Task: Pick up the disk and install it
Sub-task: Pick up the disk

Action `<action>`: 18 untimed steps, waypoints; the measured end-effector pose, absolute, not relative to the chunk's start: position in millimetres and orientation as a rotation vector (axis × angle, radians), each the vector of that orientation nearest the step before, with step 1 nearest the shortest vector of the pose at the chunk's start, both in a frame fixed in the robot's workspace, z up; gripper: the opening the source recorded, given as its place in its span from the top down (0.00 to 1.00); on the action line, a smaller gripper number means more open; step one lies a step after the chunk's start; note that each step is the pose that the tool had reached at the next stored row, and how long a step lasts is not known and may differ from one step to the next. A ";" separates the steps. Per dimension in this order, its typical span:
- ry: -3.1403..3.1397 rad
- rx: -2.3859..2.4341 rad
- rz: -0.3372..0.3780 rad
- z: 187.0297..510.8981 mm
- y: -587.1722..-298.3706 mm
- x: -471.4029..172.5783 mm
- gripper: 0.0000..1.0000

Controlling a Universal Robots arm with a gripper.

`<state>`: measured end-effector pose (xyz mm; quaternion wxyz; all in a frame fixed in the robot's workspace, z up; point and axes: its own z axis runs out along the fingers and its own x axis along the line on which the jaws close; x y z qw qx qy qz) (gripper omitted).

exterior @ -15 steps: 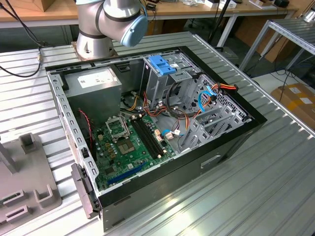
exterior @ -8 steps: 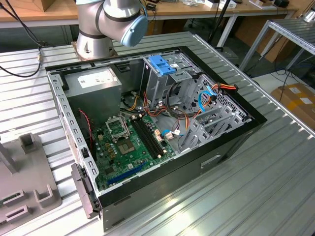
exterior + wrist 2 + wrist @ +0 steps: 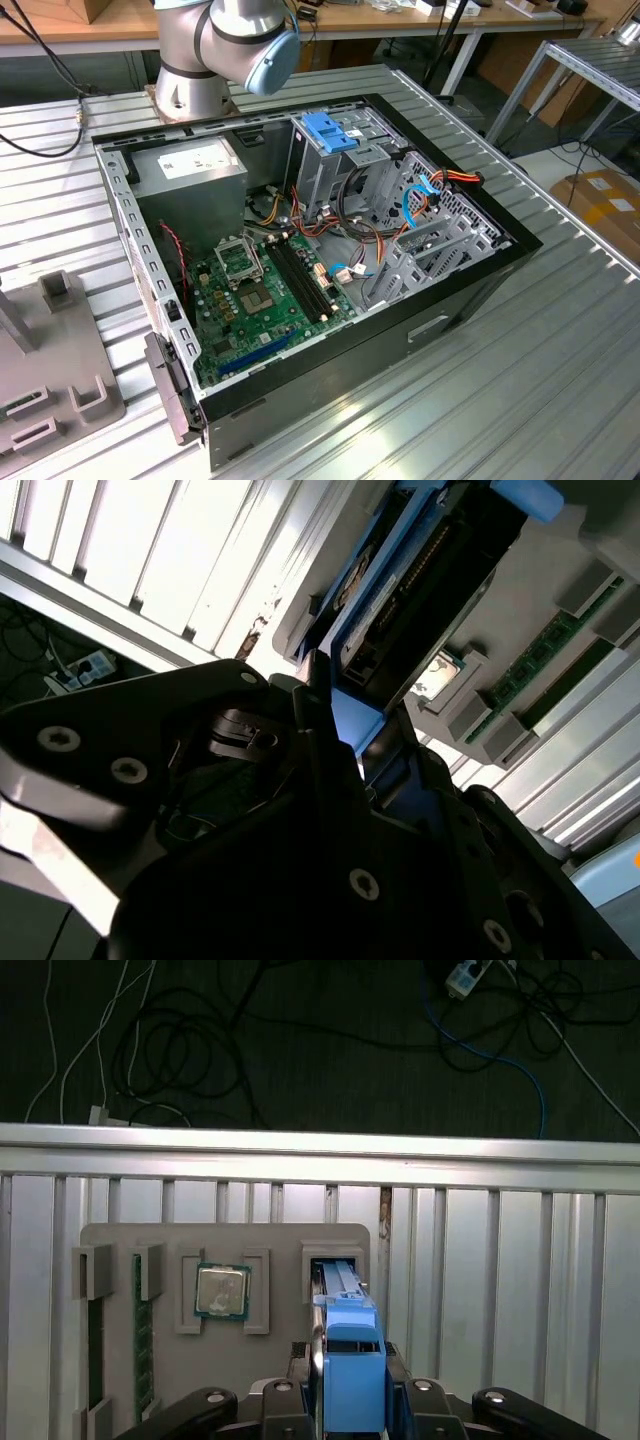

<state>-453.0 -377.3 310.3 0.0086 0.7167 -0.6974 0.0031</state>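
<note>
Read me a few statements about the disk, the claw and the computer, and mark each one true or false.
1. The computer case lies open, with its motherboard showing. True.
2. The disk already sits inside the computer case. False: it is at a slot of the grey tray, in the claw.
3. The claw is closed on the disk's blue bracket. True.
4. The grey tray's square pocket is empty. False: a processor chip lies in it.
</note>
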 end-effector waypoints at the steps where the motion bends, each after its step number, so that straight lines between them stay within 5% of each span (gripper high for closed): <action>1: -2.179 2.239 0.010 310.3 -377.3 -453.0 0.63; 18: -2.180 2.238 0.010 338.6 -377.3 -453.0 0.63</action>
